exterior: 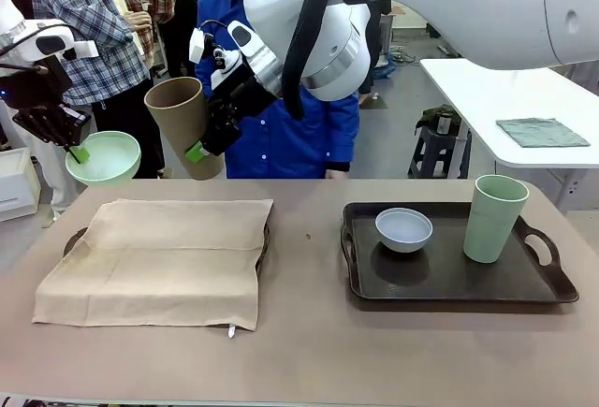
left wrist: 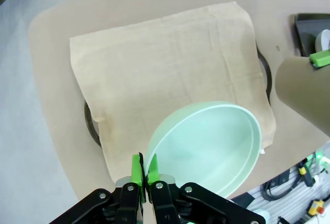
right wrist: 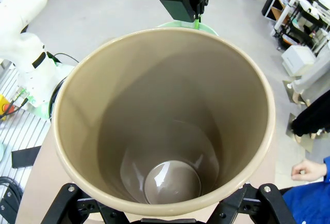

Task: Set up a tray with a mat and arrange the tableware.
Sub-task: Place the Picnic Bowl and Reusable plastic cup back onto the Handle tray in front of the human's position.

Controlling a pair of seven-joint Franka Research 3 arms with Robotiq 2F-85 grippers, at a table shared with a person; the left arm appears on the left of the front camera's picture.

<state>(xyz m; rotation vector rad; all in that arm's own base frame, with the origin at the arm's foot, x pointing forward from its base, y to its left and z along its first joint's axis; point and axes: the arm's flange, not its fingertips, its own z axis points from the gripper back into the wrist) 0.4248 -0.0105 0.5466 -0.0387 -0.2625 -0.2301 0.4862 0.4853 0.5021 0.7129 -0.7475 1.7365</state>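
The mint-green bowl's (left wrist: pixel 206 152) rim is pinched by the left gripper (left wrist: pixel 143 170); the tan-brown cup (exterior: pixel 182 122) is spanned by the right gripper (exterior: pixel 198 150). The bowl, overhung ahead of the fingertips, could be levered loose.

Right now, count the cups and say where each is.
2. The tan-brown cup is held tilted in the air, left of centre; the pale-green cup stands on the dark tray.

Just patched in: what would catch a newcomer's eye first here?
Tableware hangs aloft at the left: the right gripper carries a tilted tan-brown cup, and the left gripper pinches the rim of a mint-green bowl. Below lies a beige mat over the left tray; a white bowl and pale-green cup sit in the right-hand tray.
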